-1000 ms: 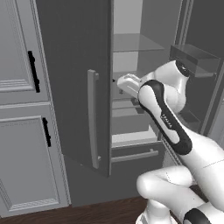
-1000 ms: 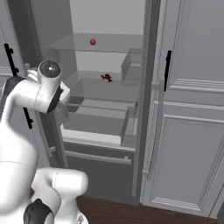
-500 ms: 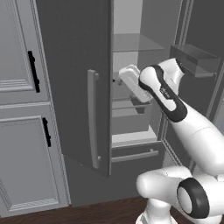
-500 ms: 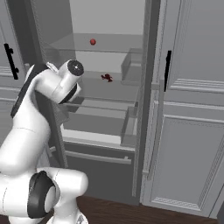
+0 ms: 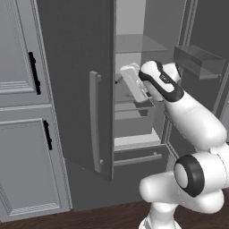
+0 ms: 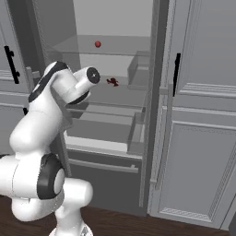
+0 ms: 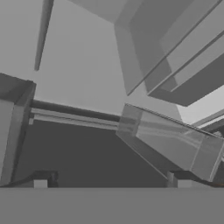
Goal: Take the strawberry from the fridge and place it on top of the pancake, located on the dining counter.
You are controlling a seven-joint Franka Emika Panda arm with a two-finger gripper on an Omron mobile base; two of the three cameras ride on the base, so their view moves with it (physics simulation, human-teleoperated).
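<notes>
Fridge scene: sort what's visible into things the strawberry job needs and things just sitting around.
For the job:
- fridge, its door open
- strawberry, on the upper glass shelf
- gripper, open and holding nothing

Just about:
- small dark red item on the shelf below
- clear door bin
- panelled cabinet with black handles
- wood floor

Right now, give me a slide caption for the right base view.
White arm reaching into the open fridge, with the strawberry resting on the upper glass shelf above it.
</notes>
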